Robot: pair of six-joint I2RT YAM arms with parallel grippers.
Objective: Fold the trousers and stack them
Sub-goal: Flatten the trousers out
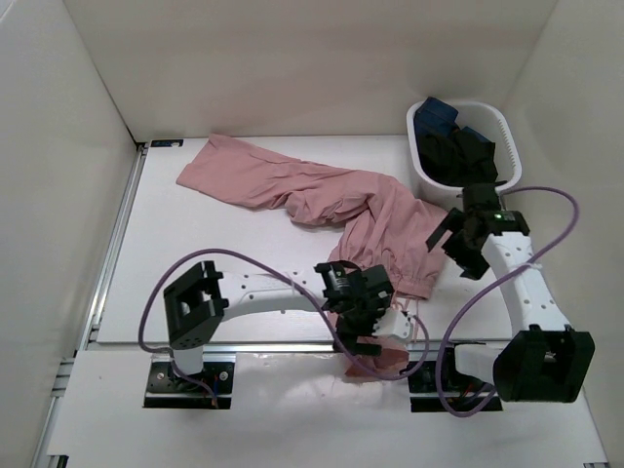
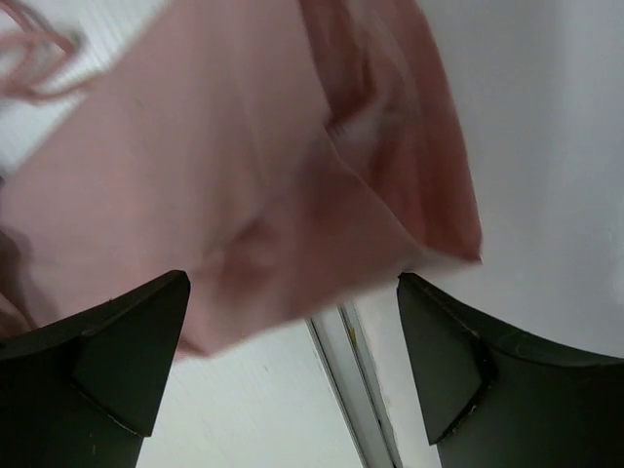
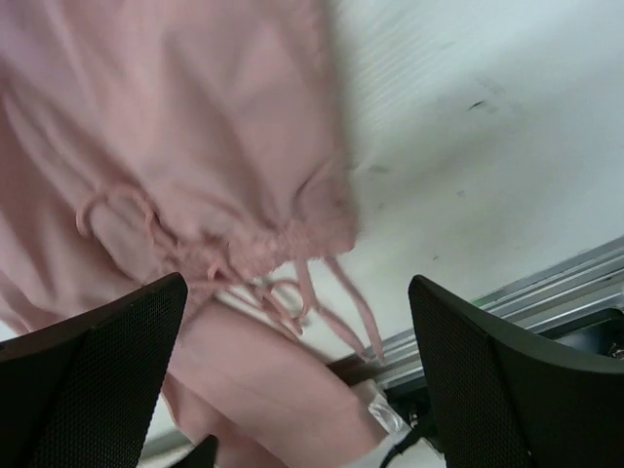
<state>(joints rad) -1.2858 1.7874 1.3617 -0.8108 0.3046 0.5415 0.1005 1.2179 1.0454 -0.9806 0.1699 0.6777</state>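
Note:
The dusty-pink trousers lie crumpled across the table from far left to near right. One leg end hangs over the table's near edge. My left gripper is open just above that leg; in the left wrist view the pink fabric lies beyond the fingertips, not between them. My right gripper is open beside the trousers' right edge. In the right wrist view the gathered waistband and its drawstring lie ahead of the fingers, untouched.
A white basket with dark navy and black clothes stands at the far right, just behind my right gripper. White walls enclose the table on the left, back and right. A metal rail runs along the near edge.

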